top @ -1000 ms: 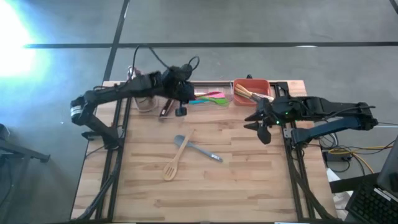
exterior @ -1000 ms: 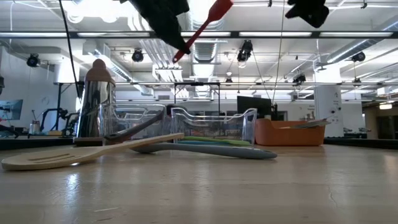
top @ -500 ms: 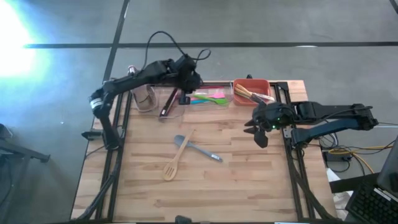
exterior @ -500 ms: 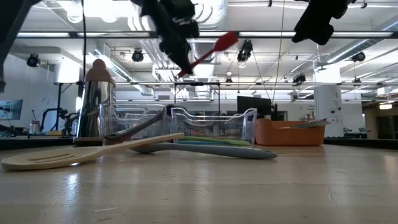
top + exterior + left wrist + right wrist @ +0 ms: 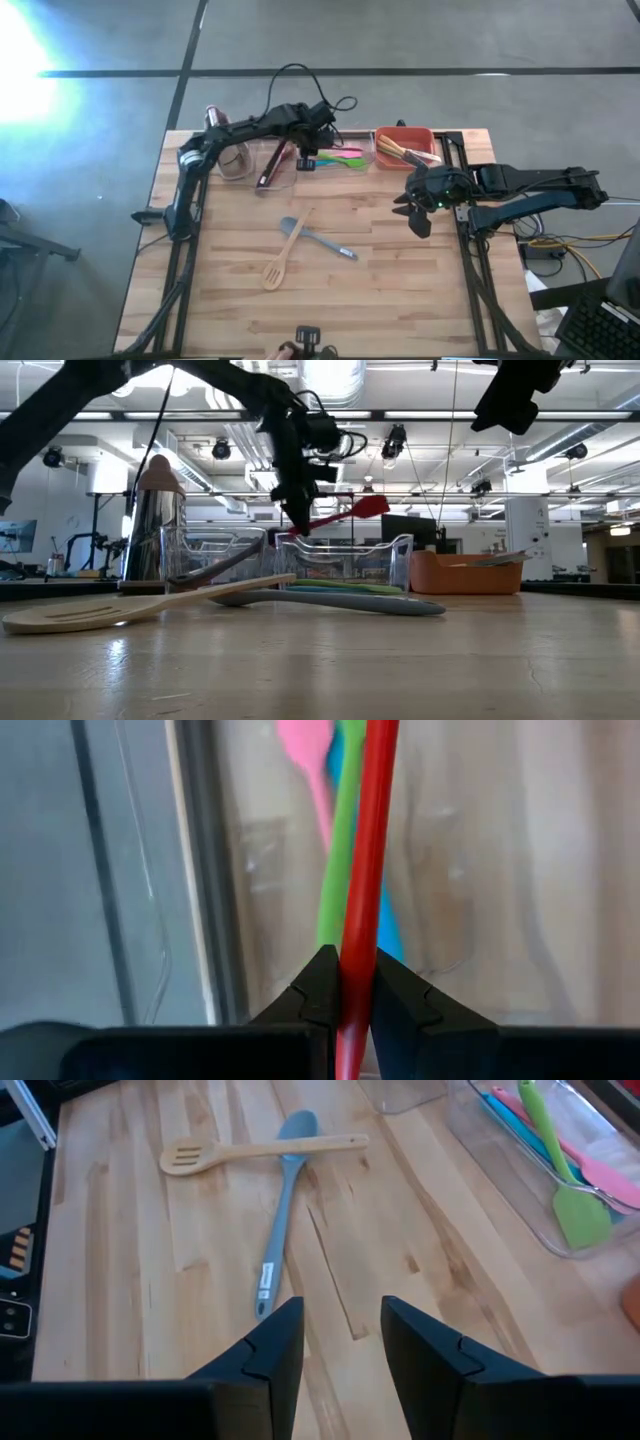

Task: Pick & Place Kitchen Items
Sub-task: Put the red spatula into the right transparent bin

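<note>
- The left gripper [image 5: 307, 152] hangs over the clear bin [image 5: 365, 140] at the table's far edge, clamped on the handle of a red spatula [image 5: 345, 516].
- In the left wrist view the two fingers [image 5: 318, 988] pinch the red handle [image 5: 365, 870] from both sides; a green utensil [image 5: 340, 850], a pink one [image 5: 312, 760] and a blue one lie in the bin beneath it.
- From table height the red spatula juts out nearly level, head toward the orange bin [image 5: 470, 574], just above the clear bin's rim [image 5: 345, 546].
- The right gripper [image 5: 418, 203] hovers above the table's right side, near the orange bin [image 5: 404, 147]; its fingers [image 5: 275, 1350] stand apart with nothing between them.
- At mid-table a wooden slotted spatula [image 5: 283, 254] and a grey-blue spoon [image 5: 318, 238] lie crossed and touching.
- The right wrist view shows the same pair, the wooden spatula [image 5: 262, 1150] lying over the spoon [image 5: 280, 1210] near its bowl, with the green utensil lying across the pink and blue ones in the clear bin [image 5: 560, 1200].
- Pale-handled utensils [image 5: 410, 152] rest in the orange bin.
- A second clear bin [image 5: 270, 165] left of the first holds a dark utensil, too small to tell apart.
- A steel canister [image 5: 158, 530] stands at the far left corner.
</note>
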